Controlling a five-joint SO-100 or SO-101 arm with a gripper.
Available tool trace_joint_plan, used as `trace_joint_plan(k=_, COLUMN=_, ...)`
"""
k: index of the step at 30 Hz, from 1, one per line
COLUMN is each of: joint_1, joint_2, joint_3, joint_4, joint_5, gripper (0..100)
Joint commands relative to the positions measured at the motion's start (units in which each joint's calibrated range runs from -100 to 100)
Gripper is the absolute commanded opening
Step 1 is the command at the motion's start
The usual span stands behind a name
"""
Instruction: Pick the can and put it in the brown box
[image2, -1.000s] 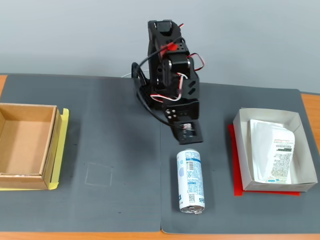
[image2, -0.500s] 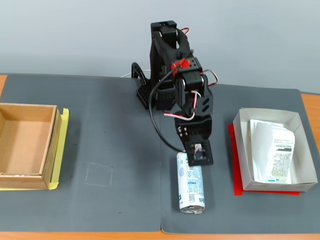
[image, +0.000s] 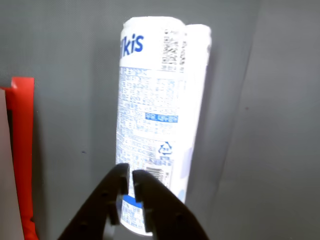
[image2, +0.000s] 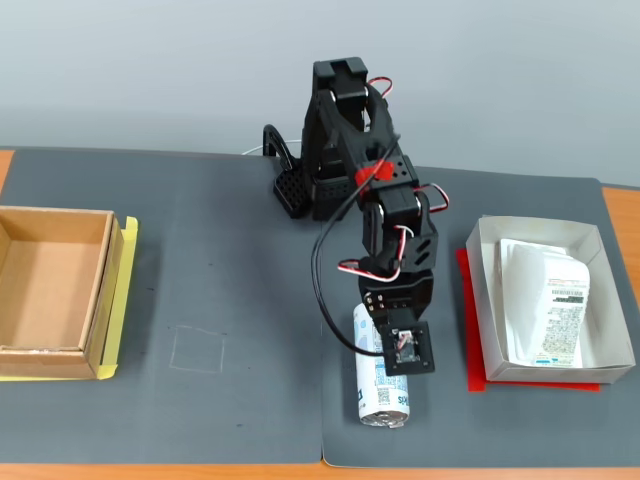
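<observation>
one slim white and light-blue printed drink can (image2: 382, 375) lies on its side on the dark grey mat of the counter (image2: 230, 300), near the front edge in the fixed view, directly under the black arm's wrist. the black two-finger gripper (image: 129, 181) hangs over the can's far half; in the wrist view the fingers (image: 152, 197) stand almost together, only a narrow slit between the tips, with the can showing through and around them. they appear to sit above the can rather than around it, and nothing is held.

judgement: the step in hand is the approach to the pick; the grasp is not yet made. the next move calls for spreading the fingers wider than the can's body, lowering them to either side of it, then closing across the round wall without rolling it.

the shallow square tan cardboard box (image2: 100, 300) stands at the far left of the fixed view on a yellow sheet (image2: 128, 260), well apart from the can. the mat between them is bare, so the carry has open room.

edges to mind: the white-grey paper box (image2: 480, 300) with a white printed pouch (image2: 545, 300) inside, on a red sheet (image: 22, 150), sits just right of the can in the fixed view; the counter's front edge is near.
</observation>
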Motion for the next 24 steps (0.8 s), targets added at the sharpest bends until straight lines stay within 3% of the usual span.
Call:
trace_joint_plan(k=1, joint_1=-0.9, joint_2=1.0, joint_3=-3.6, joint_4=-0.9, joint_5=0.2, gripper=8)
trace_joint_plan(k=11, joint_1=-2.0, joint_2=2.7, joint_3=-3.6, joint_4=-0.9, joint_5=-0.2, gripper=43)
trace_joint_plan(k=24, joint_1=-2.0, joint_2=7.2, joint_3=-3.6, joint_4=-5.4, joint_5=-0.3, gripper=45)
